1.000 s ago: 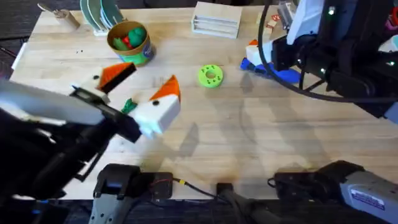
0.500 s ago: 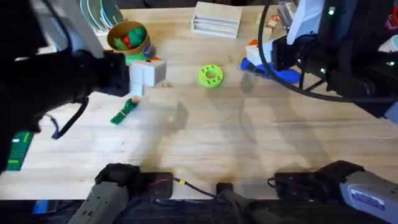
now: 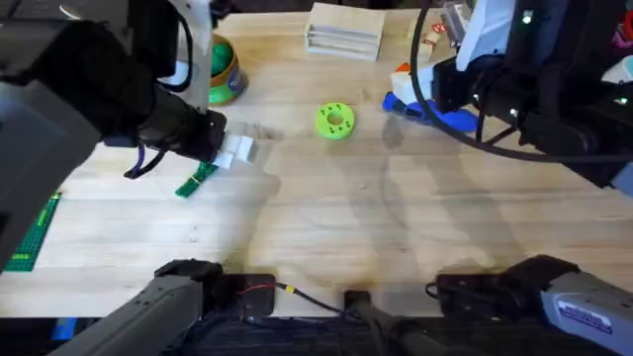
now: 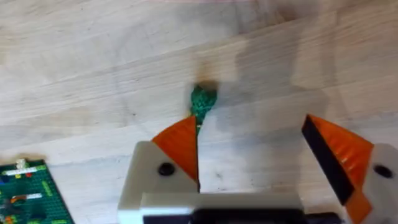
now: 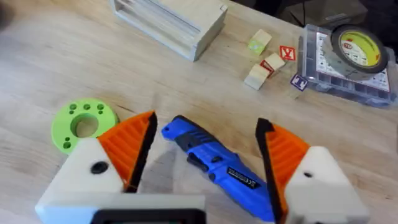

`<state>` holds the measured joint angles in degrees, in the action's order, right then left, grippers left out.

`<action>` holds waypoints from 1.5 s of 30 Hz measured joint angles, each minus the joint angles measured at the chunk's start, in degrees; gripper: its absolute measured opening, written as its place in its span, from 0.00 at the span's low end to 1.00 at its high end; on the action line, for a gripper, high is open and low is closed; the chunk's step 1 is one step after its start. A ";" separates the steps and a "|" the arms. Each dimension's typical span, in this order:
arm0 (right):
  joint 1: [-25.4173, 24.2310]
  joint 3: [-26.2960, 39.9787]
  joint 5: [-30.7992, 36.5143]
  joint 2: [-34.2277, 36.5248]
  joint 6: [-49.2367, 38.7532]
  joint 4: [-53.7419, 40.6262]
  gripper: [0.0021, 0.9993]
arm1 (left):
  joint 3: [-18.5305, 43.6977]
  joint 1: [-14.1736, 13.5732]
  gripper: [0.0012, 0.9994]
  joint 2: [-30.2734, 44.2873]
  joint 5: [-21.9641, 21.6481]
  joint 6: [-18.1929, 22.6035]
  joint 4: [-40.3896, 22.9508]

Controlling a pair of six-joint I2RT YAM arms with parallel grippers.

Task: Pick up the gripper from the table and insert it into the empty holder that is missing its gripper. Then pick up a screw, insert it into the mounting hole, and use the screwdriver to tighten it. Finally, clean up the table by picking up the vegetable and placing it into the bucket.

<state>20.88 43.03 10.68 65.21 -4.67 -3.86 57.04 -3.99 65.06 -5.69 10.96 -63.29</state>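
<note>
The vegetable (image 3: 198, 180) (image 4: 202, 101), small, dark green and leafy, lies on the wood at mid left. My left gripper (image 4: 249, 134) (image 3: 234, 150) hovers open just beside it, and the vegetable's end runs behind one orange pad (image 4: 181, 144). The bucket (image 3: 224, 71) stands at the back left, half hidden by the left arm. The blue screwdriver (image 5: 216, 164) (image 3: 435, 111) lies at the back right, and my right gripper (image 5: 205, 134) hangs open above it with a pad on each side. The loose gripper, the holder and the screw are out of view.
A lime-green holed disc (image 3: 334, 121) (image 5: 81, 124) sits mid-table. A wooden box (image 3: 344, 28) is at the back, with small blocks (image 5: 264, 59) and a clear case holding a tape roll (image 5: 348, 53) to its right. A green studded plate (image 3: 30, 232) lies at the left edge.
My left arm swung from the lower left up and back, and its gripper has come down beside the vegetable. It now covers part of the bucket. The right arm has not moved.
</note>
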 joint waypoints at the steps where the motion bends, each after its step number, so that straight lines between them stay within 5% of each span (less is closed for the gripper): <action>1: 0.00 0.00 0.00 0.02 0.00 0.00 0.99 | -0.51 0.47 0.99 0.75 -0.71 0.63 0.35; 14: 0.00 0.00 0.01 0.01 0.00 0.00 0.99 | -13.13 14.22 0.99 7.66 -4.83 3.71 17.49; 28: 0.00 0.00 0.00 0.00 0.00 0.00 0.99 | -17.19 14.53 0.99 9.82 -0.70 17.40 20.46; 43: 0.00 0.00 0.00 0.00 0.00 0.00 0.99 | -16.38 14.53 0.99 11.36 -0.07 20.15 19.26; 45: 0.00 0.00 0.01 0.00 0.00 0.00 0.99 | -16.35 14.53 0.90 11.39 0.32 20.18 19.07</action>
<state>20.88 43.03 10.69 65.21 -4.67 -3.86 40.69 10.55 76.44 -5.37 31.14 -44.22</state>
